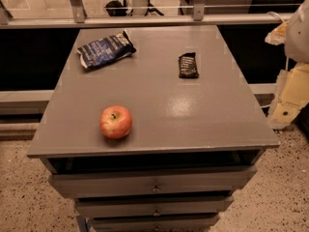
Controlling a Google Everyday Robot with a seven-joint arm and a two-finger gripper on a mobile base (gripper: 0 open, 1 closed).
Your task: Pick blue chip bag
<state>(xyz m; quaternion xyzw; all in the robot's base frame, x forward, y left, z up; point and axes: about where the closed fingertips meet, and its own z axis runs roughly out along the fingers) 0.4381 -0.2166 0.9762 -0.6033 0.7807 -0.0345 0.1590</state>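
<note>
The blue chip bag (105, 50) is a crinkled dark navy foil bag with white lettering. It lies flat at the back left of the grey cabinet top (159, 95). My gripper (286, 111) hangs at the right edge of the view, beside and off the cabinet's right side. It is far from the bag and holds nothing that I can see.
A red-yellow apple (116, 122) sits near the front left. A small black snack packet (188, 65) lies at the back right. The cabinet has drawers (154, 183) below its top. A rail (145, 21) runs behind it, and speckled floor lies around it.
</note>
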